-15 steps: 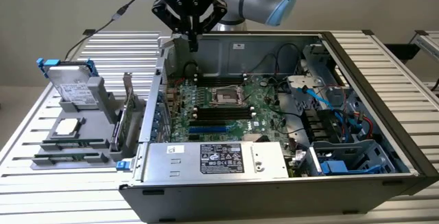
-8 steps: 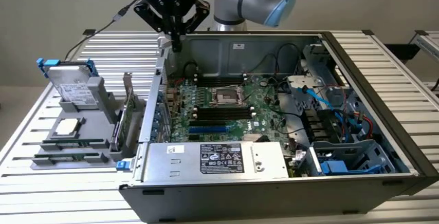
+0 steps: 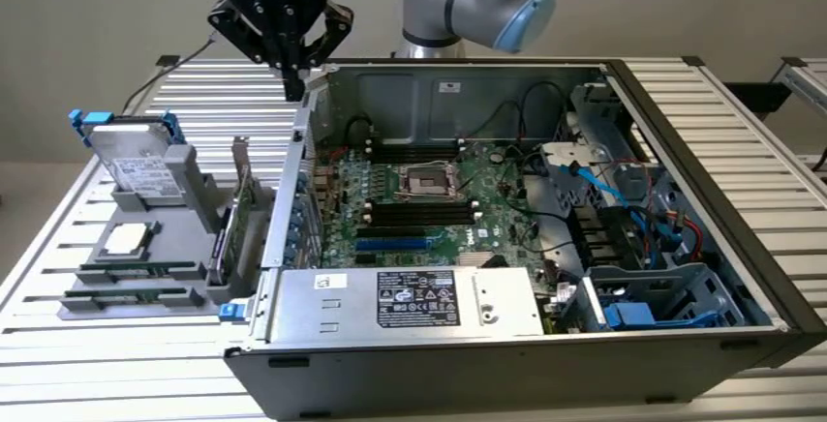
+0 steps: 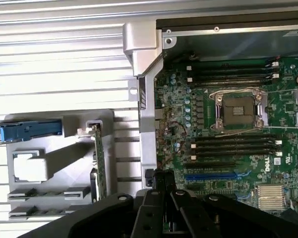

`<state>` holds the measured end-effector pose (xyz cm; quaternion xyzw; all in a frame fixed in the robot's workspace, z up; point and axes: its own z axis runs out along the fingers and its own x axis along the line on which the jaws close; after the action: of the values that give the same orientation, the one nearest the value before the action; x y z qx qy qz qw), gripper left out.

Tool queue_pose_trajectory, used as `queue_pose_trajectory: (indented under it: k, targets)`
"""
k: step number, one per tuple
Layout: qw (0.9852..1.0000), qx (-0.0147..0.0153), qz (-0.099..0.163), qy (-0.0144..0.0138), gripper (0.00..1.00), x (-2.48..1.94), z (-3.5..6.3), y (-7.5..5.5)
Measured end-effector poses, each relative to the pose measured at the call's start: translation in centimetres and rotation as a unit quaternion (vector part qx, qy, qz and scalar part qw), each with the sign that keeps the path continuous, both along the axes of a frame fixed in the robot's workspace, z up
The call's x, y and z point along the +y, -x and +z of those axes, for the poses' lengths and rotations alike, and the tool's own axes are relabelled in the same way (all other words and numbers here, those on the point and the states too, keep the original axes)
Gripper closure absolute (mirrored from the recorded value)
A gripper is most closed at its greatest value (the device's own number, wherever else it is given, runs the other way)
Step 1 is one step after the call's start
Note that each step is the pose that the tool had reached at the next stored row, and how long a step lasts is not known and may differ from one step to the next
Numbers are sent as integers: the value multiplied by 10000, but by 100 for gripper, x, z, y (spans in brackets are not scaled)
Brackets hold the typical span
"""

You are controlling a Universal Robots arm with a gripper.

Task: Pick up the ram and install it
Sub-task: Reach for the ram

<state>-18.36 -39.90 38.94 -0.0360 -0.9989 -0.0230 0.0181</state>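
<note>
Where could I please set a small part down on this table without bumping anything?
The ribbed table is bare between the grey parts holder and the exterior view's near edge, behind the holder toward the arm's base, and beside the open case on the exterior view's right. The holder and the case's cable-filled end are crowded.

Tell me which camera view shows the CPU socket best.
The wrist view: it looks straight down on the CPU socket, with its metal frame and retention wire plain. The exterior view shows the socket at a slant, between the black memory slots.
</note>
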Motion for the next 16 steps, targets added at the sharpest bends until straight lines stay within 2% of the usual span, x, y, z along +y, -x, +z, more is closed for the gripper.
queue_pose_trajectory:
  k: [3,6,11,14,16]
  targets:
    - [10000,55,-1,0,90,-3,-38,130]
    - [10000,80,0,0,90,-9,-89,262]
    - [10000,96,0,0,90,-33,-170,466]
    - [10000,97,0,0,90,-77,-224,645]
    - [10000,97,0,0,90,-100,-241,701]
